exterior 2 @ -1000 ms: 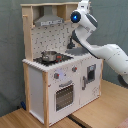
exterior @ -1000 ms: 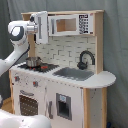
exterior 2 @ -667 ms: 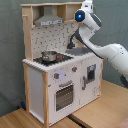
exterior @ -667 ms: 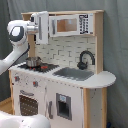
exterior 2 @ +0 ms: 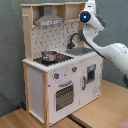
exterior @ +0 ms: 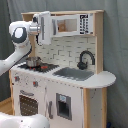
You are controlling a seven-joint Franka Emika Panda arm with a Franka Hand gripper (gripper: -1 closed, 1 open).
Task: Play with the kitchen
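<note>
Jaws hidden, spread impossible to tell; gripper (exterior: 46, 27) raised at hood height, just in front of the upper shelf.

Stood below and behind the gripper: the kitchen (exterior: 75, 85) (exterior 2: 55, 75), white and light wood. Sat under the hood: stove with small pot (exterior: 33, 62) (exterior 2: 49, 55). Rose beside the sink (exterior: 75, 73): black faucet (exterior: 85, 59) (exterior 2: 75, 40).

Arm (exterior: 20, 37) shifted slightly toward upper shelf of kitchen (exterior: 75, 75); in second exterior view, wrist head (exterior 2: 90, 12) sits a bit further right, away from hood (exterior 2: 48, 20). Pot (exterior 2: 49, 55), faucet (exterior: 86, 59) unmoved.
</note>
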